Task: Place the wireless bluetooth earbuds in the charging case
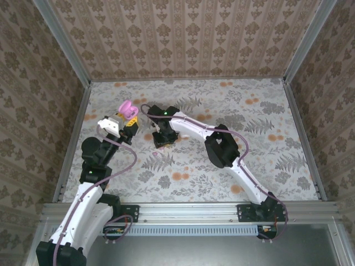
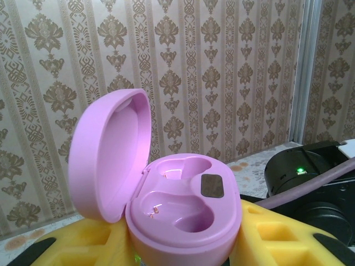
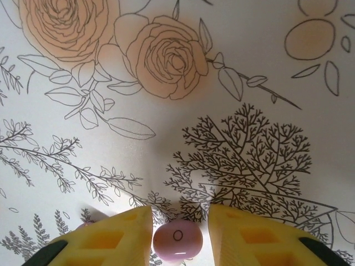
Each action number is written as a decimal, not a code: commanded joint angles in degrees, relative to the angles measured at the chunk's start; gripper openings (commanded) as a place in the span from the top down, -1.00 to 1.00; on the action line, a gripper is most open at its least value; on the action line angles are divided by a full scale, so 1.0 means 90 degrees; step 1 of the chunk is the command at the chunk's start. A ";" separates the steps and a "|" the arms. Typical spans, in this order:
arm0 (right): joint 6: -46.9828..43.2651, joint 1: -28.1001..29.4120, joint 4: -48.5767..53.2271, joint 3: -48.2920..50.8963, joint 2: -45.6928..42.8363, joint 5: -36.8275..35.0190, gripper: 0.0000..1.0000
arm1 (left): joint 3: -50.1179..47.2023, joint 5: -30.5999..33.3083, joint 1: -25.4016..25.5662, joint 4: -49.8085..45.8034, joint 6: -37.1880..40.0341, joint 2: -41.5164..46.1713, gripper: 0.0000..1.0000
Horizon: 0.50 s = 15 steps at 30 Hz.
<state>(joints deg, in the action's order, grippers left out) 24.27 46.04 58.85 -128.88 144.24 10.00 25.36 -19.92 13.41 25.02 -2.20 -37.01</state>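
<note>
My left gripper (image 1: 125, 123) is shut on the base of the pink charging case (image 1: 128, 109), held up above the table's left rear. In the left wrist view the charging case (image 2: 183, 199) stands between my yellow fingers (image 2: 266, 235). Its lid is hinged open to the left and both wells are bare. My right gripper (image 1: 161, 141) points down at the table's middle. In the right wrist view a pink earbud (image 3: 177, 244) lies on the cloth between its yellow fingers (image 3: 122, 238). The left finger almost touches the earbud and a thin gap shows on the right. A second pinkish piece (image 3: 83, 225) peeks out left of that finger.
A floral cloth (image 1: 249, 122) covers the table, with wallpapered walls and metal rails (image 1: 72, 138) on three sides. The right arm's black wrist (image 2: 310, 177) is close on the right of the held case. Open cloth lies right of the right arm.
</note>
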 commanded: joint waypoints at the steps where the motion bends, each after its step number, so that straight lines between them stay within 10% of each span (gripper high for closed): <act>1: -0.0138 0.0071 0.0571 -0.0116 0.0230 -0.0259 0.28 | 0.0006 -0.0131 -0.0023 0.0087 -0.0109 0.0094 0.19; 15: 0.0252 0.0004 0.0058 0.1711 -0.0974 -0.1032 0.33 | 0.0070 -0.0236 -0.0015 0.0087 -0.0137 0.0028 0.19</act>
<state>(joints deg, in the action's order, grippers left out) 24.45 46.96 55.66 -119.13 138.85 4.43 25.36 -20.60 13.41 25.02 -2.61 -37.01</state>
